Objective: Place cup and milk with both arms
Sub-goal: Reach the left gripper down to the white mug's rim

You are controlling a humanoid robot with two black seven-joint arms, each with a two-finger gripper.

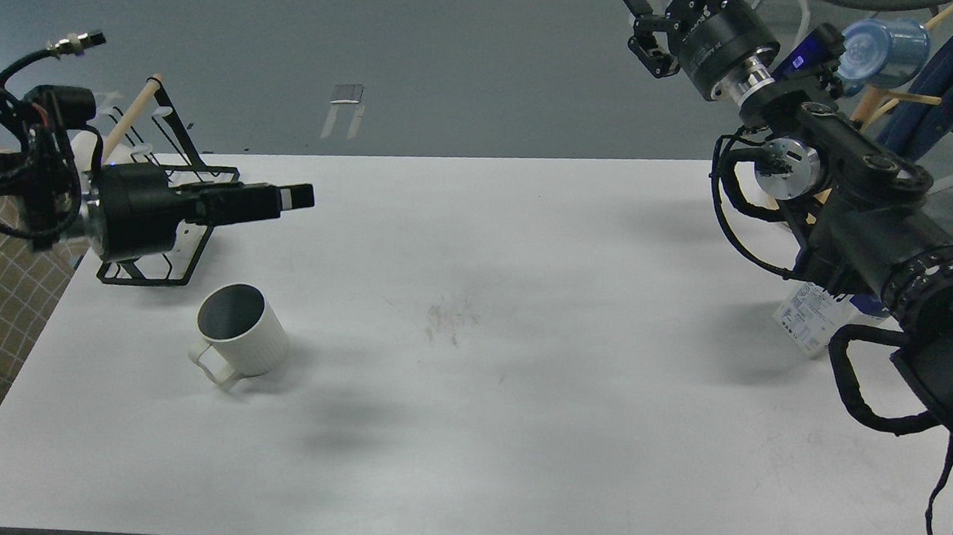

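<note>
The cup (pixel 239 333) is an off-white ribbed mug with a dark inside. It stands upright on the left of the white table (pixel 527 297), handle toward the front left. My left gripper (pixel 297 197) points right, level, above and behind the cup. It is seen side-on, so its fingers cannot be told apart, and nothing shows in it. The milk (pixel 809 319) stands at the right edge, mostly hidden behind my right arm; only a white printed panel and a bit of blue show. My right gripper (pixel 670 0) is high beyond the far right edge, open and empty.
A black wire rack (pixel 158 268) with a wooden dowel stands at the back left, just behind the left gripper. A blue cup (pixel 881 50) hangs on a rack at the far right. A checked cloth (pixel 3 268) lies left of the table.
</note>
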